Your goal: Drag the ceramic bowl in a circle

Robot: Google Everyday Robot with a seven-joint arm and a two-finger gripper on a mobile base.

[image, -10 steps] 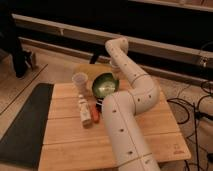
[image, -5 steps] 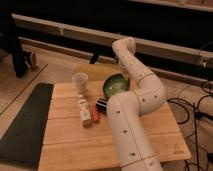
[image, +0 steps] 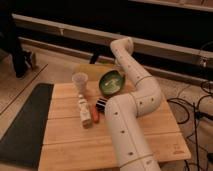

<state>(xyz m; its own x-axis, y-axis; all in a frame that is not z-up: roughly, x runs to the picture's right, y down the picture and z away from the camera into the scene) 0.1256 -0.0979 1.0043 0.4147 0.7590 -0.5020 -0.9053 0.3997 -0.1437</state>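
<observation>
Green bowl: the ceramic bowl (image: 110, 82) sits at the upper middle of the wooden surface (image: 65, 145), just right of the whitish cup (image: 79, 80).
Tool: the tool (image: 121, 74) comes down at the bowl's right rim, below the white arm (image: 142, 90), probably so it can drag the bowl by its edge. I cannot tell whether it is open or closed.
Clutter: a pale bottle (image: 84, 111) and an orange item (image: 95, 115) lie near, lower in the frame, so the circle likely has to stay tight.

lots tucked behind the white arm
the gripper is out of sight, seemingly behind the arm (image: 136, 72) at the right rim of the green bowl (image: 110, 83). a small dark thing (image: 101, 103) beside the arm is too blurred to name. the bottom edge cuts off the arm's base.
</observation>
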